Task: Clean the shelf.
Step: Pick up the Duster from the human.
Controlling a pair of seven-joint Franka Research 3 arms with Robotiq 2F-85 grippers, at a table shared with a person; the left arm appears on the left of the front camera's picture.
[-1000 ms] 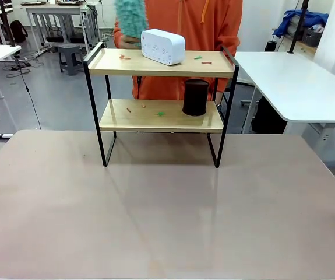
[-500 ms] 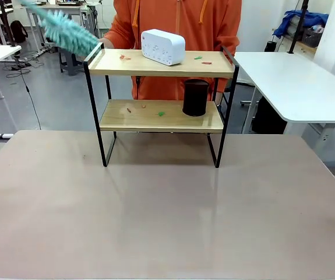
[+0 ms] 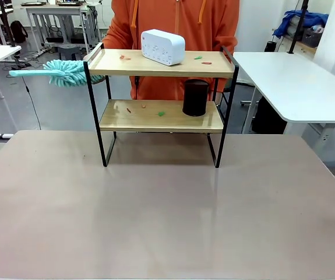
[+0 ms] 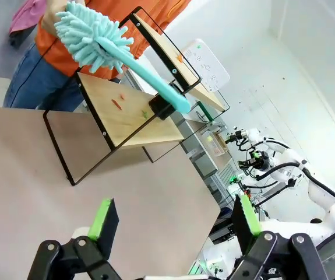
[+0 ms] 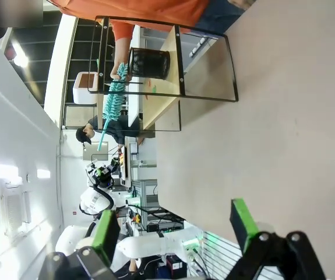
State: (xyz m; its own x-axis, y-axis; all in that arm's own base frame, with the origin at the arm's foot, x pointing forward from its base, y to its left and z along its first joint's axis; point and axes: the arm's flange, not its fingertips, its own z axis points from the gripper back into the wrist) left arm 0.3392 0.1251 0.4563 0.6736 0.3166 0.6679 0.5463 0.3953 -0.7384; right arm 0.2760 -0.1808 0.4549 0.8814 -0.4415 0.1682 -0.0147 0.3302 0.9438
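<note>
The duster (image 3: 65, 73) passes partly behind the shelf (image 3: 155, 69) frame; the scraps (image 3: 160, 113) there are too small to identify.

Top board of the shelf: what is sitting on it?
A white box stands on the shelf top board, with red scraps left of it, and a green scrap and a red bit right of it. Anything behind the box is covered.

Two-tier wooden shelf (image 3: 161, 64) stands upright, crumb-strewn.
</note>
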